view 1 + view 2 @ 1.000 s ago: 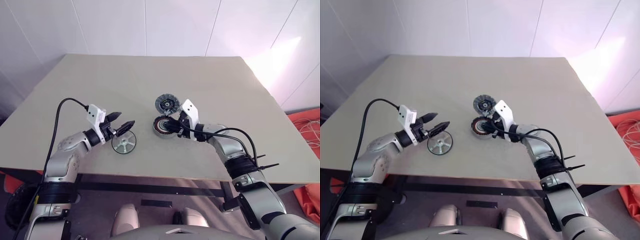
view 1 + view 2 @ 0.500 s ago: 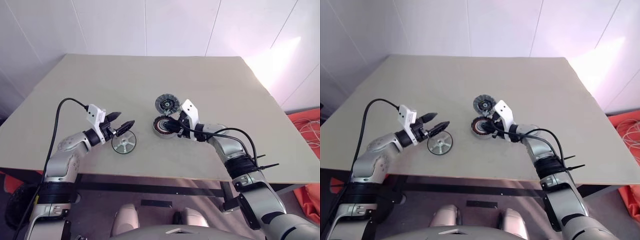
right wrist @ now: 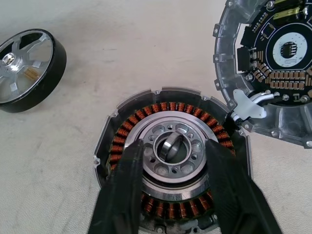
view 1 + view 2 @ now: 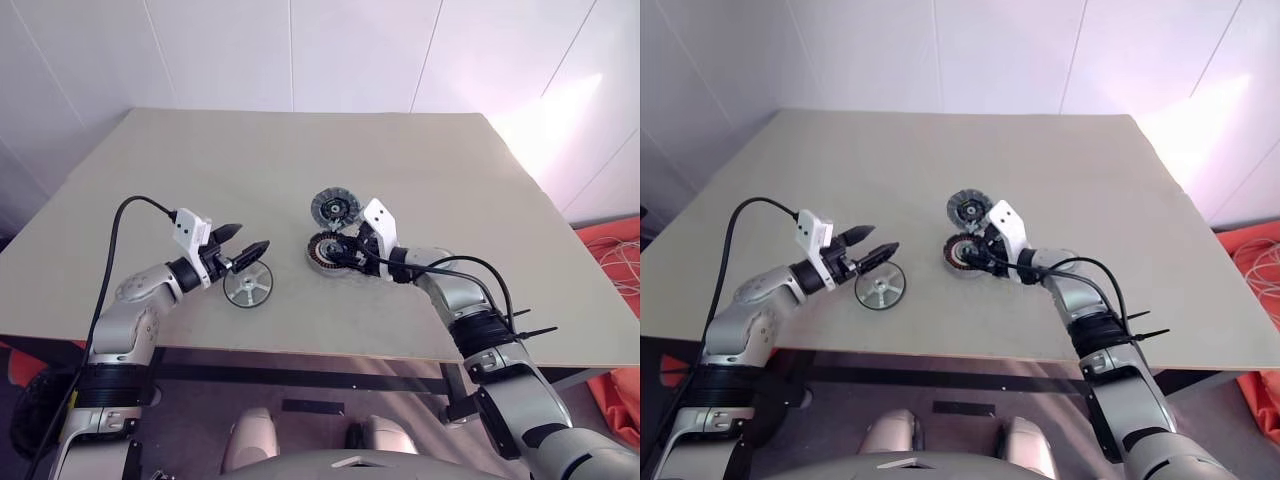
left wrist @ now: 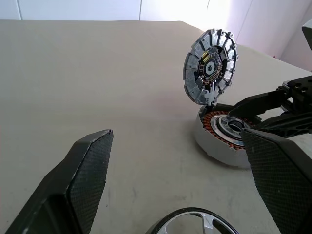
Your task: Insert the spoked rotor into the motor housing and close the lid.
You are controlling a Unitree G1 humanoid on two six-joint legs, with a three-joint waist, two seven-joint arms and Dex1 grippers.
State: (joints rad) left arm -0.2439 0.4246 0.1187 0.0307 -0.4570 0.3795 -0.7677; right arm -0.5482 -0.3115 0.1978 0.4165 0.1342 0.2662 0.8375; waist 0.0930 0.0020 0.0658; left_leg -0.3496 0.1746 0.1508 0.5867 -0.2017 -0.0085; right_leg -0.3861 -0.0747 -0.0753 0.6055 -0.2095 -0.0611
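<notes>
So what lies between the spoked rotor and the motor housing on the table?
Nothing: in the left eye view only bare table separates the spoked rotor from the motor housing. The right wrist view shows the same bare stretch.

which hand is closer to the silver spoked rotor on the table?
Left. The left hand hovers open just above the shiny silver spoked rotor. The right hand is off to the rotor's right, over the round grey motor housing.

Silver-grey jointed arms, black cables, white wrist blocks, textured black claw fingers
</notes>
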